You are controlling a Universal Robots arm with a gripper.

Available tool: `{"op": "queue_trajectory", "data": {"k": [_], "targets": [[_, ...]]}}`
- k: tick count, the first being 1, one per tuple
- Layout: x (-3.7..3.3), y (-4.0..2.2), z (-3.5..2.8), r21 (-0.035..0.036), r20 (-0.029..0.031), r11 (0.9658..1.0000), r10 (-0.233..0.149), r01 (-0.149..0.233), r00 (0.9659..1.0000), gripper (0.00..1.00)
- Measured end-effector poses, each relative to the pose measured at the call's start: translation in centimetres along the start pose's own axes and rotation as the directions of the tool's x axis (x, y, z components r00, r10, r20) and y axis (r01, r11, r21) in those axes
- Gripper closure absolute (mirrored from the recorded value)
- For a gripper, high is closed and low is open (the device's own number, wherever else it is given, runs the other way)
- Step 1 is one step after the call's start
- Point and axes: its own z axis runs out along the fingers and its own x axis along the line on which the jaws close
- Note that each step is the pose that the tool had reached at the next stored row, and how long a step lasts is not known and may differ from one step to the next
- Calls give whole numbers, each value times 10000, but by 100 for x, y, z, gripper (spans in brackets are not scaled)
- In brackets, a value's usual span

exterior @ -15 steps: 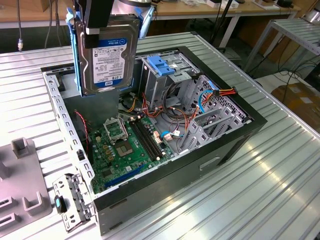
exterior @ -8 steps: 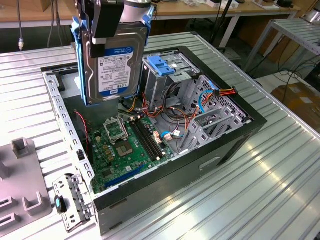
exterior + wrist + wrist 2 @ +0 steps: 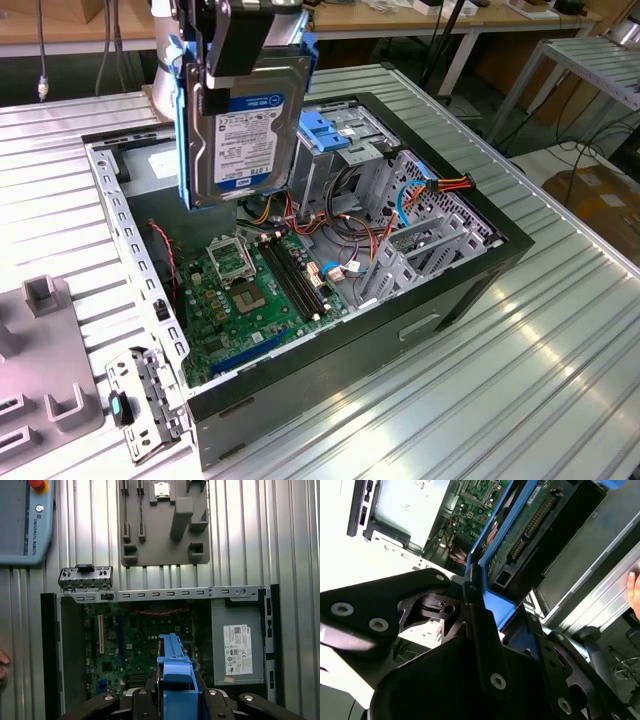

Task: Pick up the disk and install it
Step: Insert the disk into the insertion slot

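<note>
Ribbed aluminium table (image 3: 520, 380): long straight grooves, bright glare on the metal. An open black-walled desktop case (image 3: 350, 350) is laid flat on it, side panel off.

Inside the case, a plain grey power supply box (image 3: 237, 647) with a white label is seen in the first wrist view. A green motherboard (image 3: 255, 290) with black slots and a bare square socket is mounted on the floor. A perforated sheet-metal drive cage (image 3: 400, 240) is crossed by red, orange and blue cables.

A grey moulded fixture plate (image 3: 40, 350) is placed on the table at the exterior view's left of the case.

The disk (image 3: 245, 125), silver-grey and flat with a white-and-blue label and blue plastic side rails, is held upright in the air above the case interior, clear of motherboard and cage. It is pinched at its upper end by the black gripper (image 3: 240, 50), fingers pressed onto it.

A small slotted metal bracket (image 3: 145, 400) is lying by the case's near corner.
</note>
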Motion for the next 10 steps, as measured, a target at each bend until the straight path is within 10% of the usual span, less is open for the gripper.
{"op": "queue_trajectory", "data": {"k": [10], "targets": [[-11,-252,2,6,-11,10000,1,-1,10000,63]]}}
